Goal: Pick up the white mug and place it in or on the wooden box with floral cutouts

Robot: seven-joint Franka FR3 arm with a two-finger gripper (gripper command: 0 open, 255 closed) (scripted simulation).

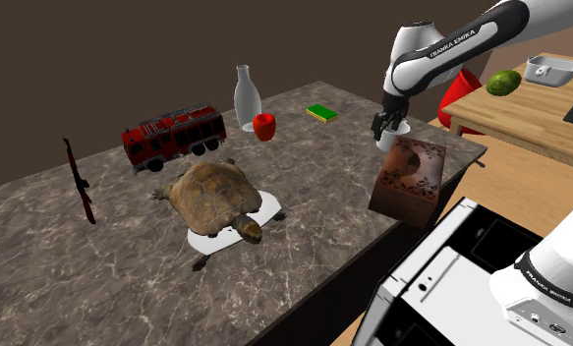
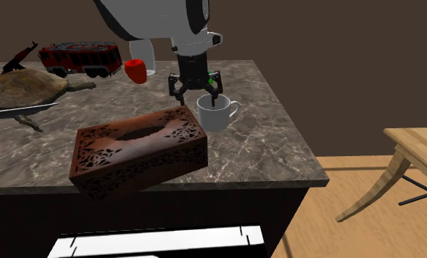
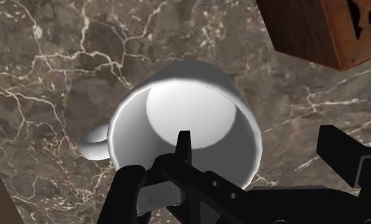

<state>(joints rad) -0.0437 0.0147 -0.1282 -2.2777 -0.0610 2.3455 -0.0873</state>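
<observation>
You see the gripper (image 2: 198, 95) wide open just over the white mug (image 2: 217, 116), right of centre, beside the wooden box (image 2: 140, 150).

the mug (image 2: 216, 113) stands on the counter (image 1: 97, 285), just beside the far end of the box (image 2: 138, 150) and near the counter's right edge in the second exterior view. the gripper (image 2: 199, 97) hangs right over the mug. in the shoulder view the turtle (image 1: 215, 197) lies on a plate (image 1: 269, 208) mid-counter, with the fire truck (image 1: 173, 135) behind it, the bottle (image 1: 246, 98) and the apple (image 1: 264, 126) to the truck's right, and the toy rifle (image 1: 81, 182) far left.
</observation>
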